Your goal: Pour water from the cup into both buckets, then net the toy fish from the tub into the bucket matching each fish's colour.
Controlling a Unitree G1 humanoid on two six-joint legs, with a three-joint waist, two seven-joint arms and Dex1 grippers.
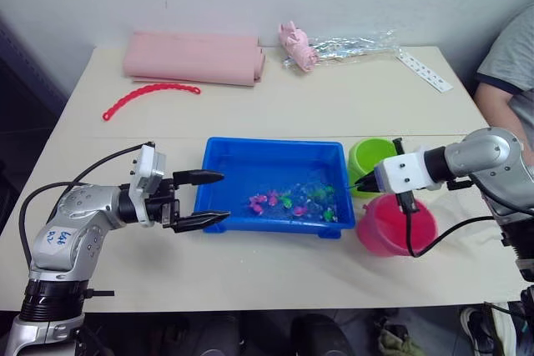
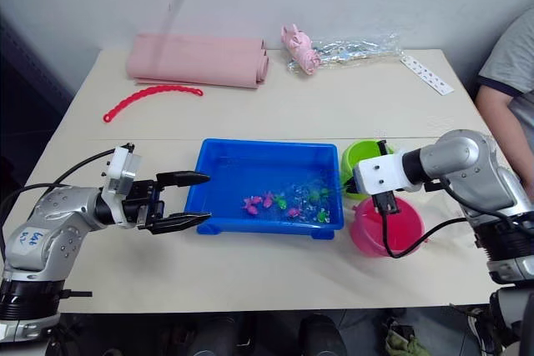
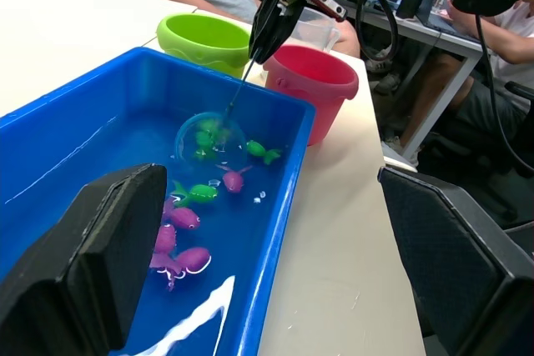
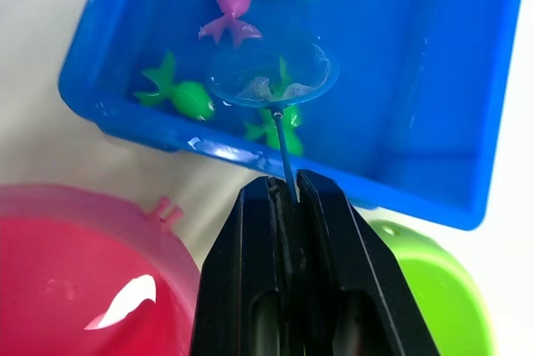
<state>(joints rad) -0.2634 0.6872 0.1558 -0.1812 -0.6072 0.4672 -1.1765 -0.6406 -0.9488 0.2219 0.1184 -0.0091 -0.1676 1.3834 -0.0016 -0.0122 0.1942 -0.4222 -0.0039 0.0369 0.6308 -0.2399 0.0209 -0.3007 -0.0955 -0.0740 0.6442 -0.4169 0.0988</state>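
Head stereo pair looks forward and down over the table, 12 o'clock. Both wrist cameras sit close; all views share the tub [image 1: 275,160].

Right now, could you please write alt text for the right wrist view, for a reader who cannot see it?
The right gripper is shut on the net's thin handle, holding the hoop over a green fish in the blue tub. More green fish and magenta fish lie in the tub; the pink bucket and green bucket stand close beside it.
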